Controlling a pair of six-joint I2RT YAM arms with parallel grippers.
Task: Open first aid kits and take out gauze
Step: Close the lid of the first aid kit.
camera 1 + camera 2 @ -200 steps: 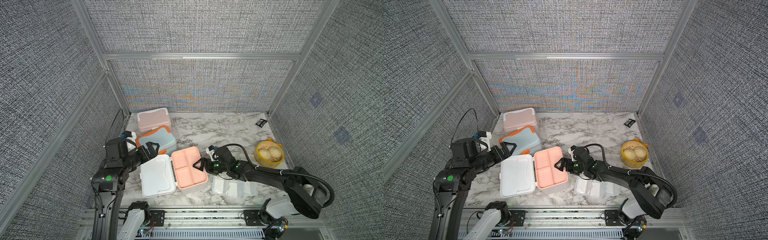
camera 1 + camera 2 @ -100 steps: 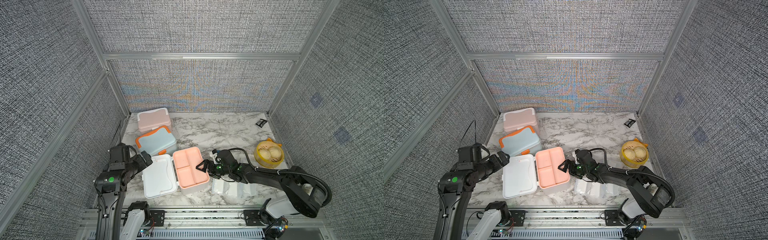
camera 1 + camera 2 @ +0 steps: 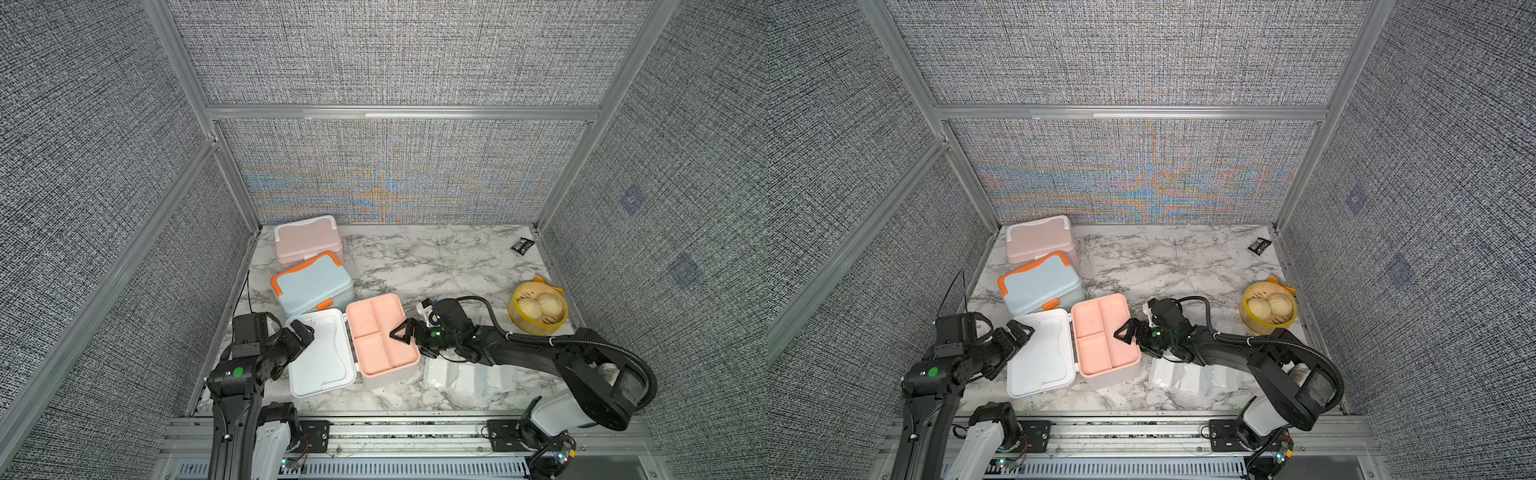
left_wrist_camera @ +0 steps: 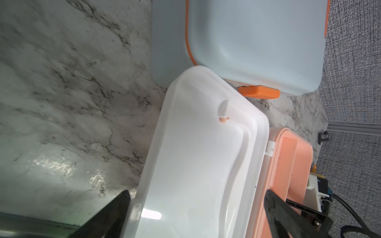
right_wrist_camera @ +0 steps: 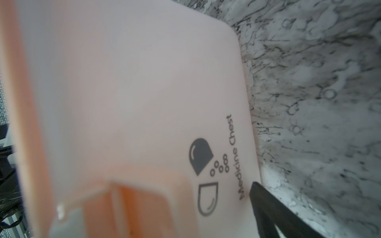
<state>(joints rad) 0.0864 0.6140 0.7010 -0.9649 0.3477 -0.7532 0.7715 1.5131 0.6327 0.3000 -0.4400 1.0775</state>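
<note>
The white-and-peach first aid kit lies open at the front, its white lid (image 3: pixel 320 357) flat beside the peach tray (image 3: pixel 380 336). The pale blue-and-orange kit (image 3: pixel 311 284) and, behind it, the pink-and-white kit (image 3: pixel 307 237) are closed. Several gauze packets (image 3: pixel 465 376) lie on the marble under my right arm. My left gripper (image 3: pixel 305 332) is open at the lid's far left corner. In the left wrist view the lid (image 4: pixel 195 154) shows between its spread fingers (image 4: pixel 121 202). My right gripper (image 3: pixel 401 332) is open at the tray's right rim, with one finger (image 5: pixel 268 206) beside the kit's printed wall (image 5: pixel 144 103).
A yellow basket (image 3: pixel 517 320) with two buns stands at the right side. A small black wrapper (image 3: pixel 521 244) lies at the back right corner. Grey fabric walls enclose the marble table (image 3: pixel 436 266) on three sides; a metal rail runs along the front.
My left arm has drawn back from the pale blue kit toward the front, and its gripper now sits at the white lid. The right gripper has stayed at the tray's rim.
</note>
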